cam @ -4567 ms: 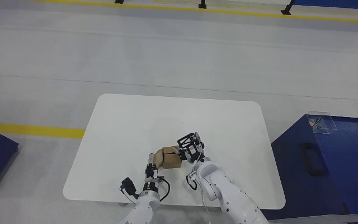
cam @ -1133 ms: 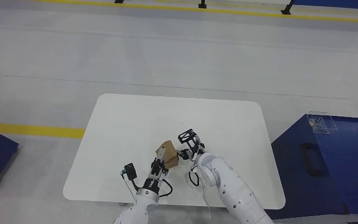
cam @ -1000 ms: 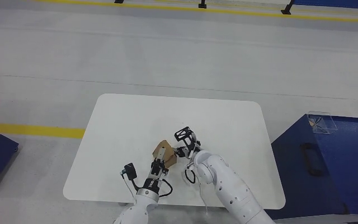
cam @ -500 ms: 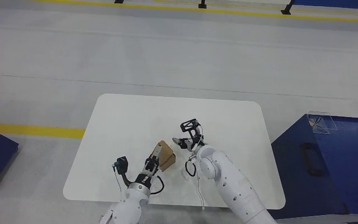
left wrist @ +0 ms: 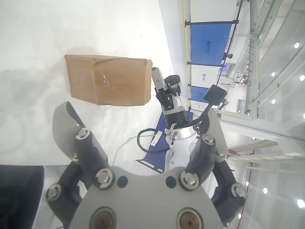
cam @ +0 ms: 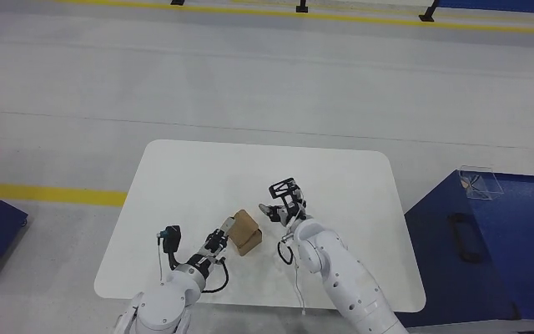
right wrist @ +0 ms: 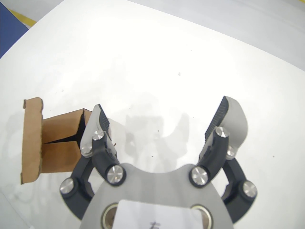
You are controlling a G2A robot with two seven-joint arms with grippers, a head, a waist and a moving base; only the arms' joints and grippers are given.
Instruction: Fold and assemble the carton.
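The small brown cardboard carton (cam: 244, 231) sits formed as a box on the white table (cam: 334, 175), lower centre of the top view, between the two arms. Its end flaps meet with dark gaps and one flap juts out, so the closing looks unfinished. The left gripper (left wrist: 137, 115) and right gripper (right wrist: 165, 113) both gape wide, holding nothing.

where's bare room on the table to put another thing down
The table is bare across its far half, from the carton to the far edge, and in the strip between the right tool and the right edge. It is crowded at the near middle, where the carton lies between the left tool and the right tool.
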